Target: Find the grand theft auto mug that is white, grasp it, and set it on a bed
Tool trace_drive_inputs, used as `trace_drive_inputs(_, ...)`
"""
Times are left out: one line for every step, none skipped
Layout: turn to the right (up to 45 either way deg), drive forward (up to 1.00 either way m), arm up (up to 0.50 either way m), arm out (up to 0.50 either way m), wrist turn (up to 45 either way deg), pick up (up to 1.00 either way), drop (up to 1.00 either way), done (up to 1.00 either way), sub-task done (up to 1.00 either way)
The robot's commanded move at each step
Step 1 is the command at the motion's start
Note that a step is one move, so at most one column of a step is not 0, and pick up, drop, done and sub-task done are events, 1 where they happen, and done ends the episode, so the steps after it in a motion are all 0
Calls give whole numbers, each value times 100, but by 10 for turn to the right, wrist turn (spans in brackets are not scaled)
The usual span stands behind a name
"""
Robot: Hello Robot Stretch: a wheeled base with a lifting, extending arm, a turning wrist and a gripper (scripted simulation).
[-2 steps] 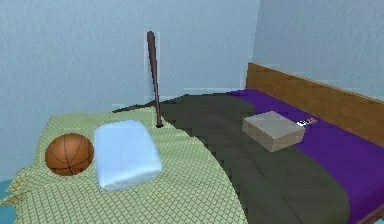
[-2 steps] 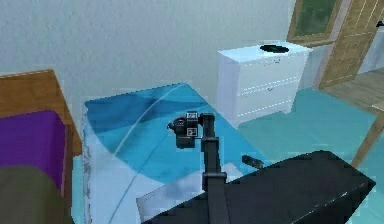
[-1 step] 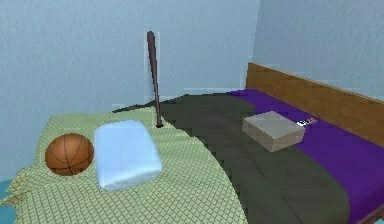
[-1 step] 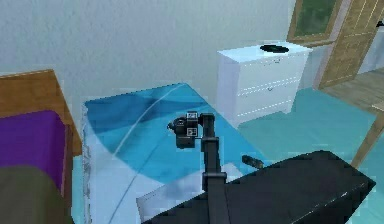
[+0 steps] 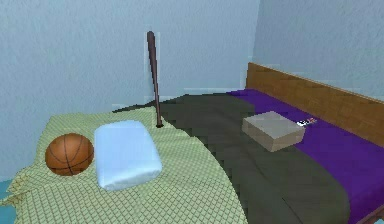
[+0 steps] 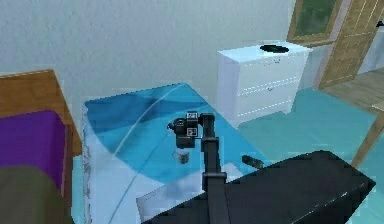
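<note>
Basketball [image 5: 69, 154], pillow [image 5: 126, 155], box [image 5: 274, 131] on bed [image 5: 300, 190] — bat [image 5: 153, 75] behind, gripper [image 6: 183, 137] by pale blob [image 6: 183, 154], hold unclear.

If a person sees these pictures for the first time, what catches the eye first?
In the forward view, an orange basketball lies on the bed beside a pale blue pillow, and a dark baseball bat stands against the wall behind them. In the arm side view, the robot's dark arm rises over a blue floor, with a white dresser farther out.

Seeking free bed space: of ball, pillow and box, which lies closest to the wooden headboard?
The tan box; the orange ball and pale blue pillow lie on the checked cover.
</note>
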Motion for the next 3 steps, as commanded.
trace_drive_inputs(0,0,10,0,0,0,0,0,0)
trace_drive_inputs(0,0,0,-8,0,0,0,0,0)
trace_drive_inputs(0,0,0,0,0,0,0,100,0)
